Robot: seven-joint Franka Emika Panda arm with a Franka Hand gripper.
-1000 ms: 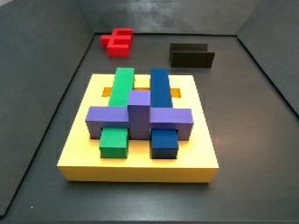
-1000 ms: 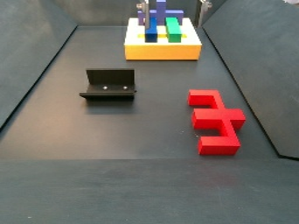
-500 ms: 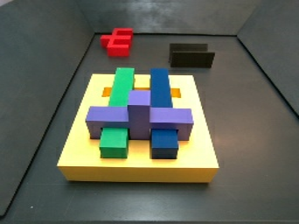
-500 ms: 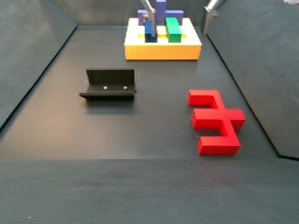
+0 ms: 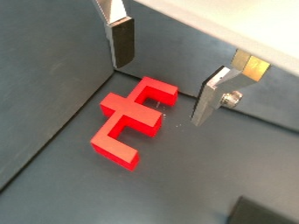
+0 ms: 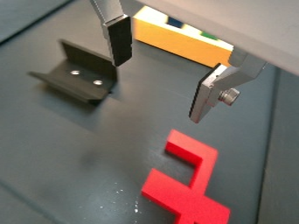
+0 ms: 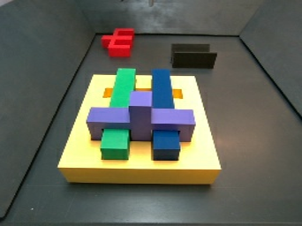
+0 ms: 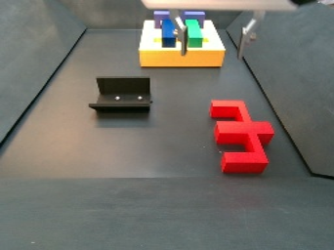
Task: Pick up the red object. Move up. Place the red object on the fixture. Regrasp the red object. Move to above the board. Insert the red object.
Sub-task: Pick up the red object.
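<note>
Red object on the floor — tool above, jaws apart

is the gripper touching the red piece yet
Apart. In a wrist view the open gripper hangs above the red object, bare floor showing between its fingers and the piece.

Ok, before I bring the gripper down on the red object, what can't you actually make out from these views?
- Gripper: open over the floor; wrist views cut off everything above the fingers.
- Side views: only the fingers and part of the gripper's body at the frame's top edge; height above the floor is unclear.
- Red object: cut off by a wrist view's edge; small and far in a side view.
- Fixture: its inside is hidden by its back wall in one side view.
- Board: slots too small.
</note>
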